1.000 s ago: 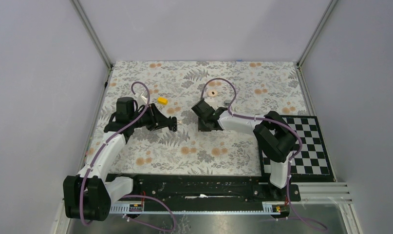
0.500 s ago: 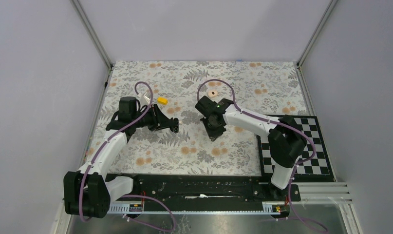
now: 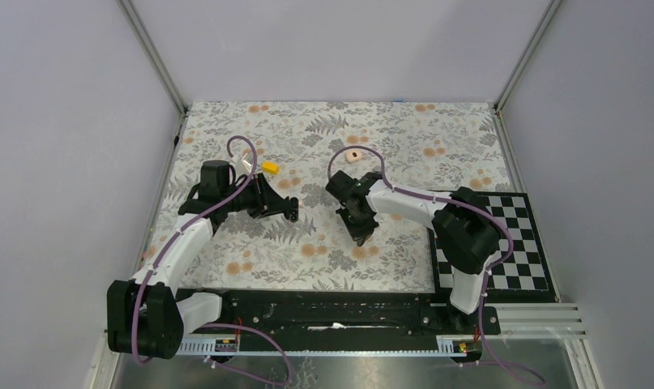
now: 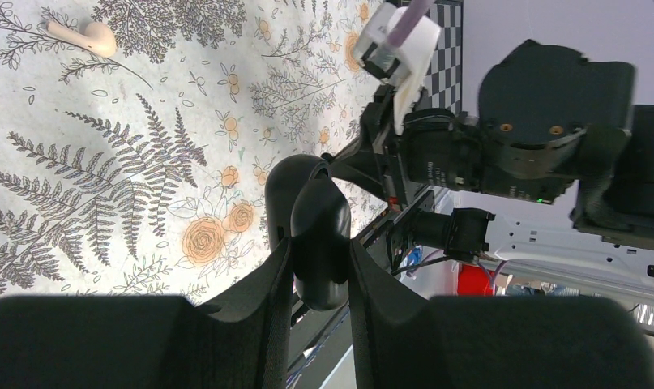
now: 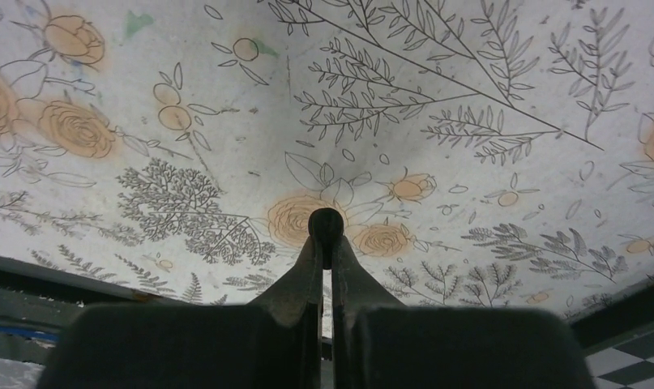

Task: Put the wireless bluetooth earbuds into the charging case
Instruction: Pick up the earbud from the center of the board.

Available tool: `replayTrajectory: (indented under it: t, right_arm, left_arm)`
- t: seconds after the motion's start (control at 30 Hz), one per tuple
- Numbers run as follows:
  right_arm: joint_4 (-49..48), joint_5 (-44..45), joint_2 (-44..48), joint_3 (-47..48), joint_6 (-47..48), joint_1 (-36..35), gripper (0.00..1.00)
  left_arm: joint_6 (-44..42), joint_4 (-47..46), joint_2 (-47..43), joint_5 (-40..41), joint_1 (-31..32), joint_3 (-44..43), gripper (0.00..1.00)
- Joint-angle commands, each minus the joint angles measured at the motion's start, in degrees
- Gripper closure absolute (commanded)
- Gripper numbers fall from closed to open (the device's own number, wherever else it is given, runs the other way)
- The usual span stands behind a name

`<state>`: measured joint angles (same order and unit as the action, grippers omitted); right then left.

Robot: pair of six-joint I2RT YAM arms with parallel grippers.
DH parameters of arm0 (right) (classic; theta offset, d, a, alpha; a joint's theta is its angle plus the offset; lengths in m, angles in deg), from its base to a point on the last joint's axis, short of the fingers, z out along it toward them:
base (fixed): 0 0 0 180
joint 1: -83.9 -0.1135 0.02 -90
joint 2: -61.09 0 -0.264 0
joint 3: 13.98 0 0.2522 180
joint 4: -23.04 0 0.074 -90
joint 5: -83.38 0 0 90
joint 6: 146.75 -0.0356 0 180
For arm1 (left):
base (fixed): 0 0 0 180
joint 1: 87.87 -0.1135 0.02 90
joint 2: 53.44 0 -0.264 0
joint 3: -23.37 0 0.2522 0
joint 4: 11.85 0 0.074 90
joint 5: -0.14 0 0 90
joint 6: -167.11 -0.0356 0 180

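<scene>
Floral tablecloth [image 3: 307,251] with grey ferns and orange roses covered the table. Peach disc [image 3: 354,156] with a centre hole lay flat toward the far middle. Small yellow block [image 3: 269,168] lay on the cloth to its left, well apart from it. Black-and-white checkerboard [image 3: 527,253] lay flat at the right side, toward the near edge. Black rail [image 3: 331,312] ran along the near edge. Plain grey walls [image 3: 339,49] and aluminium corner posts [image 3: 153,57] enclosed the cell.
</scene>
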<state>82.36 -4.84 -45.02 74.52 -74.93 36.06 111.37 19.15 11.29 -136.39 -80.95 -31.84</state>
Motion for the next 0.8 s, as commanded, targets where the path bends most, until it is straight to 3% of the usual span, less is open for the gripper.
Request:
replayTrajectory:
  t: [0.0, 0.27, 0.77]
  right_arm:
    - [-4.41, -1.63, -1.21, -2.12, 0.8, 0.2, 0.99]
    - [-7.55, -0.59, 0.11, -4.22, -1.09, 0.2, 0.8]
    - [-11.17, 2.76, 3.08, -6.63, -5.94, 0.22, 0.74]
  left_arm:
    - [-1.39, -1.35, 0.02, -1.31, 0.2, -1.88, 1.0]
    - [-1.39, -1.34, 0.12, -1.31, 0.2, -1.82, 1.0]
    - [-1.48, -1.35, -0.47, -1.66, 0.24, -1.26, 1.0]
